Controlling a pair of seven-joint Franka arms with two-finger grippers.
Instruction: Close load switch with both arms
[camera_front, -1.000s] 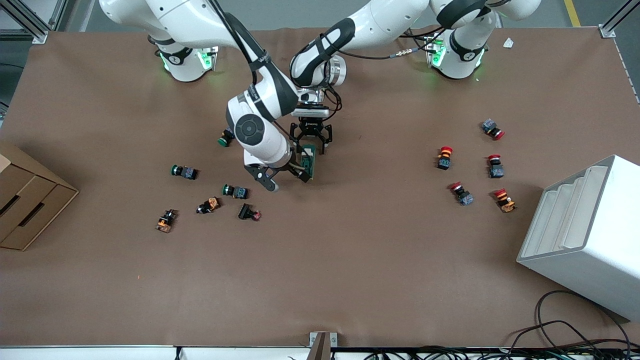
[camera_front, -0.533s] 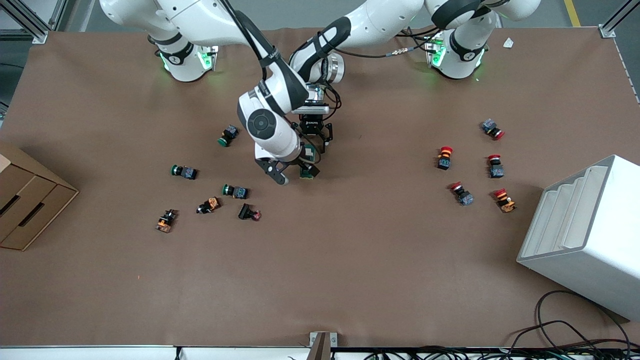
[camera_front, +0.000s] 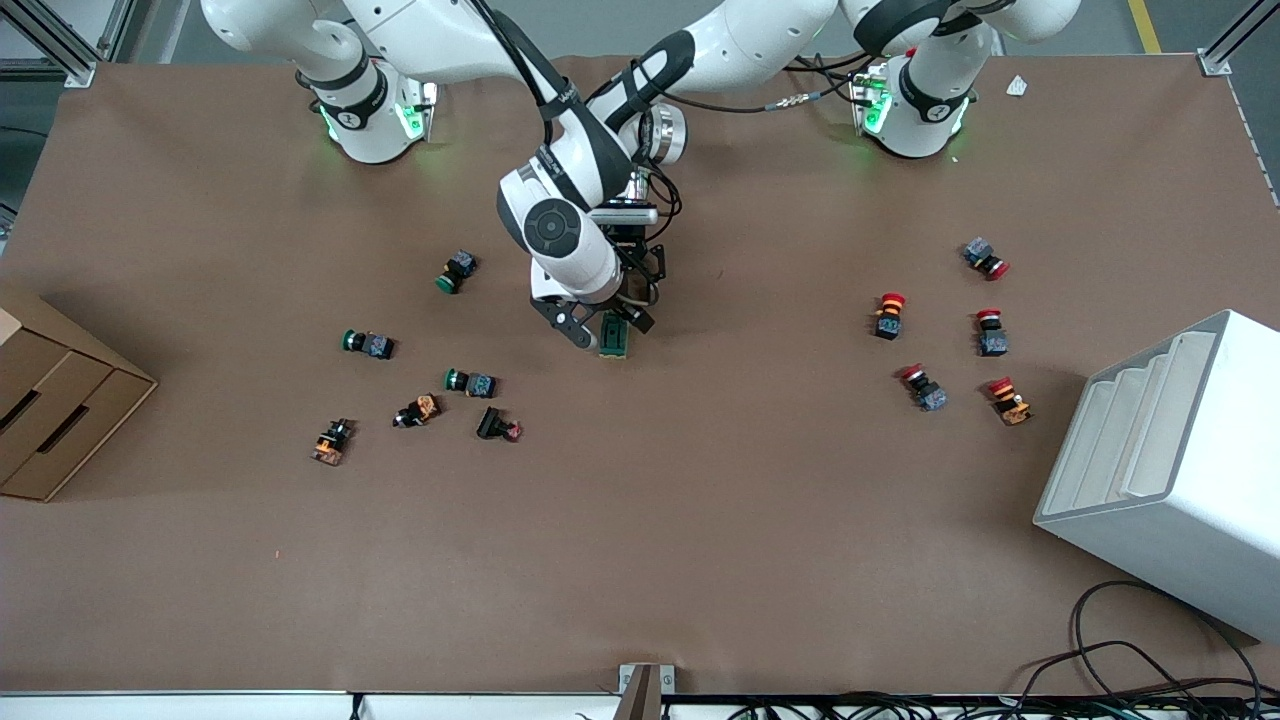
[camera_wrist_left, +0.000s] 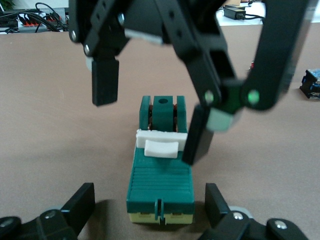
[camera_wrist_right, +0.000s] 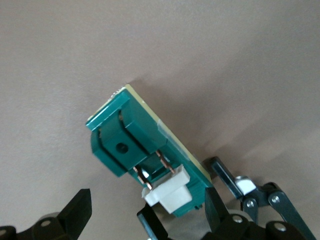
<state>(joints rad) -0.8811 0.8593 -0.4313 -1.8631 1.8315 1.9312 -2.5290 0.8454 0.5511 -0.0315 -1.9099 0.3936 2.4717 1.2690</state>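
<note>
Right claw (camera_front: 605, 328): spread, straddling the load switch (camera_front: 614, 336), one finger beside its white lever (camera_wrist_left: 161, 142), seemingly placed to press it shut. Load switch: flat on the bench (camera_front: 700, 480), mid-table. Left claw (camera_front: 636, 285): spread, flanking the switch's base end, probably ready to brace it. Push buttons (camera_front: 470, 382): scattered toward both ends.

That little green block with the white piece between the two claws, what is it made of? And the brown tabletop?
The load switch looks like moulded matte green plastic with ribbed faces; its white lever looks plastic too, beside coppery metal contacts. The table seems covered in dull brown paper or felt.
</note>
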